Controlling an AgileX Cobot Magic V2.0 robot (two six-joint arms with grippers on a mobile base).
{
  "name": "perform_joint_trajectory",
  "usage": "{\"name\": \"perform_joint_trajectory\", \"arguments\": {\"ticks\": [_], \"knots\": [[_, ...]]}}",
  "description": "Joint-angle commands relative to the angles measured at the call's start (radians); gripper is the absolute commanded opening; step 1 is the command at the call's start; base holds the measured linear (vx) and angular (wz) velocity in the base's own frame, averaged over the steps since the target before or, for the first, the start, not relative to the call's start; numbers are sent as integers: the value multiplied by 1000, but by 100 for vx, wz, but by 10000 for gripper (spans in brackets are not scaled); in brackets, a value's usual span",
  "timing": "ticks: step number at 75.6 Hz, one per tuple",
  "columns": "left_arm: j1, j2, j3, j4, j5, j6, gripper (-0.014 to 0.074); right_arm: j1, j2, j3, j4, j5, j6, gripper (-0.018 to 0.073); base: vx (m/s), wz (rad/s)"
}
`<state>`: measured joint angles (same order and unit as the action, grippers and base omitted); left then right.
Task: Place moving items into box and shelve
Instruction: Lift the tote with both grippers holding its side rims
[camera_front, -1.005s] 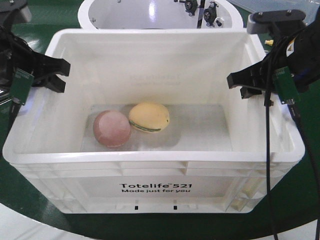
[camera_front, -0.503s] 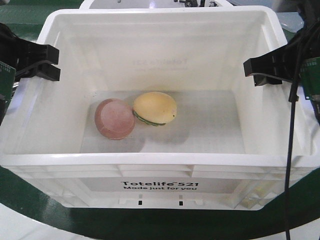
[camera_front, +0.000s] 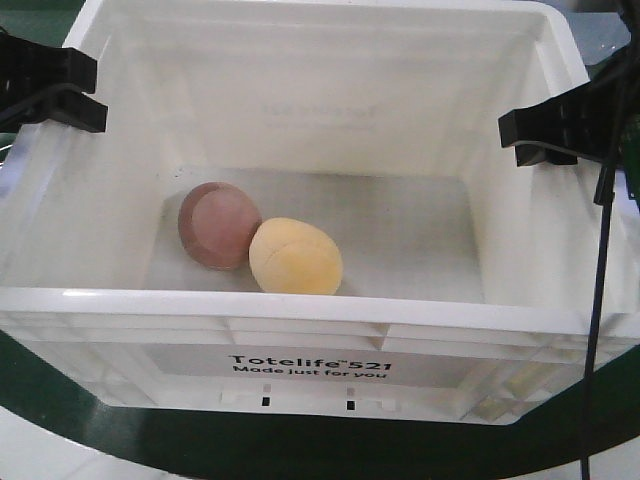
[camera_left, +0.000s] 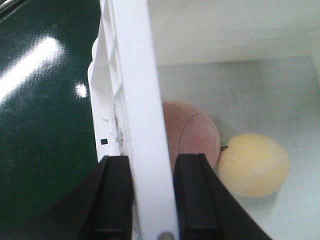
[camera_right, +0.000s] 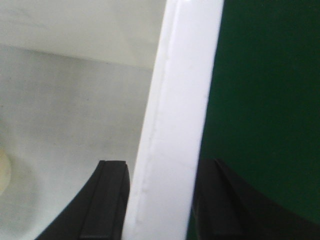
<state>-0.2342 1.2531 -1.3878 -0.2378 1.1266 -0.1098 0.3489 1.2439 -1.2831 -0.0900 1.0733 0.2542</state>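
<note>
Now left gripper (camera_left: 152, 200), right gripper (camera_right: 162, 200) each clamp opposite crate (camera_front: 300, 305) walls; reddish ball (camera_front: 217, 225) touching yellow object (camera_front: 295, 257) inside, between jaws.

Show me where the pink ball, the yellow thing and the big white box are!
pink ball (camera_front: 218, 225): front view, middle of its round face.
yellow thing (camera_front: 295, 257): front view, middle of its body.
white box (camera_front: 300, 305): front view, near rim above the print.
</note>
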Motion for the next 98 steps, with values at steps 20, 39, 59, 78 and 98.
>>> {"name": "perform_joint_trajectory", "arguments": {"ticks": [20,39,59,78,98], "knots": [[-8,-67,-53,-134,-86,4,-3,-2,-73,-43,-37,-84,18,-6,0,0],[-8,-72,-53,-139,-82,4,-3,-2,-91,-43,-38,-75,14,-6,0,0],[-8,-72,-53,-139,-66,4,-3,-2,-91,-43,-38,-54,14,-6,0,0],[-8,-72,-53,-139,-66,4,-3,-2,-91,-43,-38,-52,14,-6,0,0],[-8,-72,-53,-139,-66,4,-3,-2,-91,-43,-38,-52,14,-6,0,0]]}}
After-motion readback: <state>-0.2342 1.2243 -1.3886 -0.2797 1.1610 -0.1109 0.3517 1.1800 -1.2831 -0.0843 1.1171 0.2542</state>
